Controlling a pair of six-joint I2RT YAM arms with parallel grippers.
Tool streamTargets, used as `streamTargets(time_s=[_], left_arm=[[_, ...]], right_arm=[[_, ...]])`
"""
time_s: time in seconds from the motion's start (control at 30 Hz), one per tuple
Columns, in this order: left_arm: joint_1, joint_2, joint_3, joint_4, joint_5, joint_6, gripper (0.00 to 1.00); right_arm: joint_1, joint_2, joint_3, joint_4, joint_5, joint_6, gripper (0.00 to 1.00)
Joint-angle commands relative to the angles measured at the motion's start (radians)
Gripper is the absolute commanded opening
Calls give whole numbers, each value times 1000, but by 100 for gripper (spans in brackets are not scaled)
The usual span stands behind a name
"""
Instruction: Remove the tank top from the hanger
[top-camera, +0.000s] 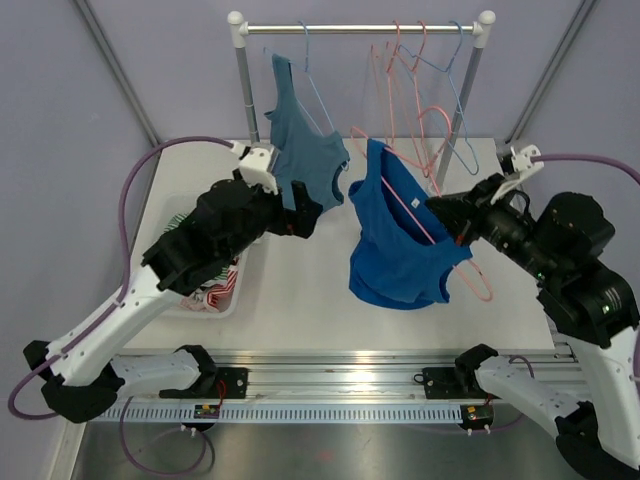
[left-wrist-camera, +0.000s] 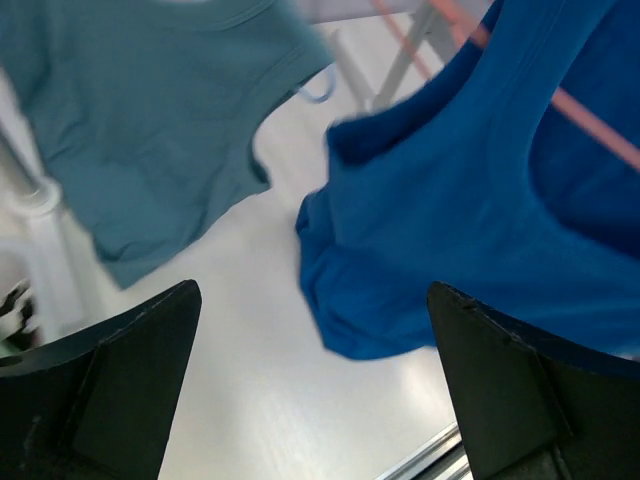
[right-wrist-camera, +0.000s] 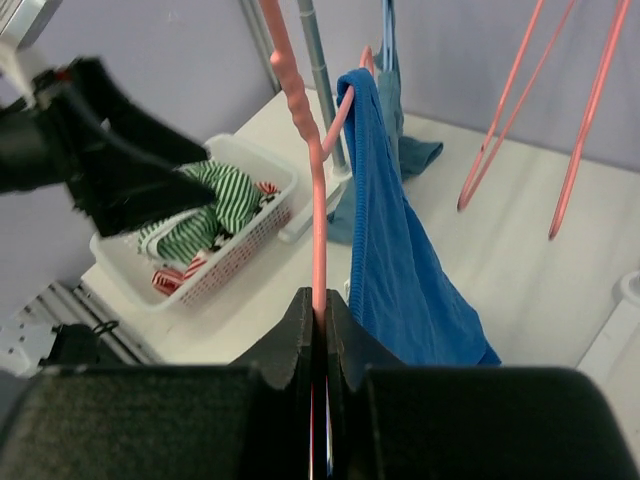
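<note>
Lavender walls close in a white table (top-camera: 300, 290), with a clothes rack (top-camera: 360, 28) standing at its 12 o'clock edge. I count two tank tops. The grey-teal tank top (top-camera: 300, 140) hangs from the rack on a pale blue hanger (top-camera: 312, 85). The bright blue tank top (top-camera: 400, 250) is draped on a pink hanger (right-wrist-camera: 300, 120) out over the middle of the table, toward 3 o'clock, clear of the rack. Empty hangers (top-camera: 425, 90), pink and pale blue, crowd the bar's right end, too tangled to count.

One white basket (top-camera: 225, 300) sits at 9 o'clock. It holds a green-and-white striped garment (right-wrist-camera: 215, 205) and a red-and-white piece (right-wrist-camera: 165, 283).

The right gripper (right-wrist-camera: 318, 305) has its jaws pinched tight on the pink hanger's wire. The left gripper (top-camera: 302, 216) is spread wide and grips nothing, poised between the two tops, just below the teal one's hem.
</note>
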Motion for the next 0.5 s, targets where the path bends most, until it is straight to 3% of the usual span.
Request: streamTargets(time_s=[0.0,0.13,0.27,0.47], left_arm=[[-37,91,84,211,50,20,99],[-51,160,105,375,106,40,99],[-52,201,85,475,250,46,99],[-83,191,-5,627,362,50,96]], right_arm=[[6,-99,-37,-57,-62,39,0],[6,-175,-52,-80,-116,52,0],[6,-196,-49,-110,-172,59,0],[6,-199,-61,-106,-107,58,0]])
